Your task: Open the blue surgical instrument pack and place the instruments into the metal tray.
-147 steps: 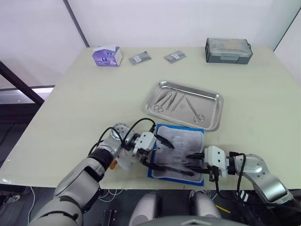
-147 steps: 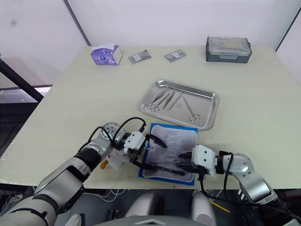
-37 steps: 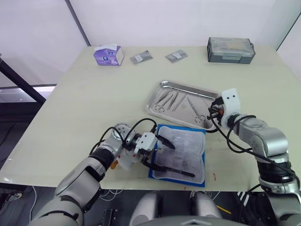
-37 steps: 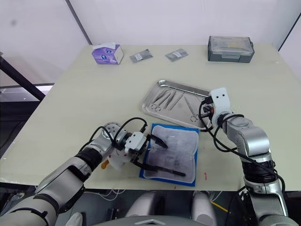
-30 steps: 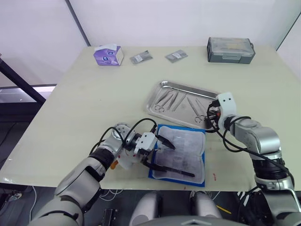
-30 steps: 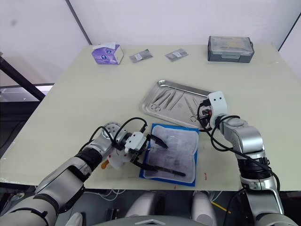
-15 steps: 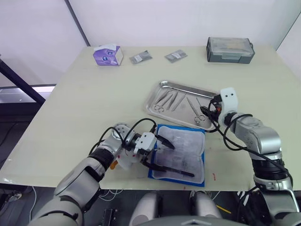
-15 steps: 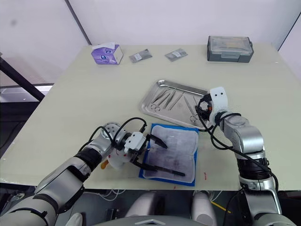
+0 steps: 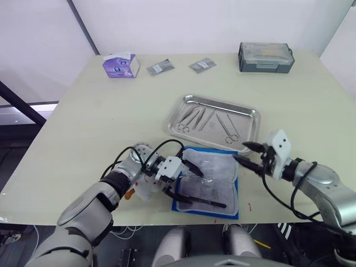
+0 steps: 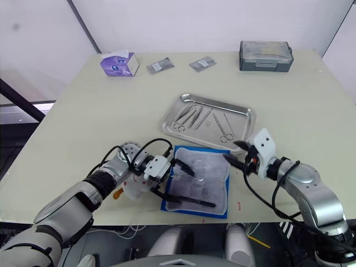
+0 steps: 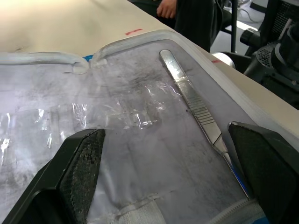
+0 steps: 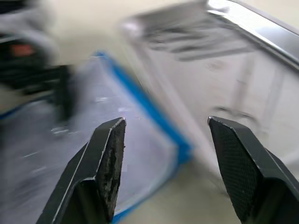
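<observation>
The blue surgical instrument pack (image 9: 233, 182) lies open near the table's front edge, its pale lining (image 11: 117, 135) facing up. One slim instrument (image 11: 194, 109) rests on the lining near the front; it looks dark in the left eye view (image 9: 207, 202). My left gripper (image 9: 189, 186) is open, its fingers spread over the pack's left part with nothing between them. My right gripper (image 9: 241, 152) is open and empty, hovering at the pack's far right corner just in front of the metal tray (image 9: 247, 113). Several instruments (image 9: 196, 118) lie in the tray.
A purple tissue box (image 9: 118, 65) and two small grey packets (image 9: 160, 68) (image 9: 202, 64) sit at the back. A grey lidded box (image 9: 265, 57) stands at the back right. The pack reaches almost to the table's front edge.
My right gripper has come away from the tray's right end toward the front and now hangs open at the pack's far right corner. The left gripper has stayed put. The camera shifted slightly.
</observation>
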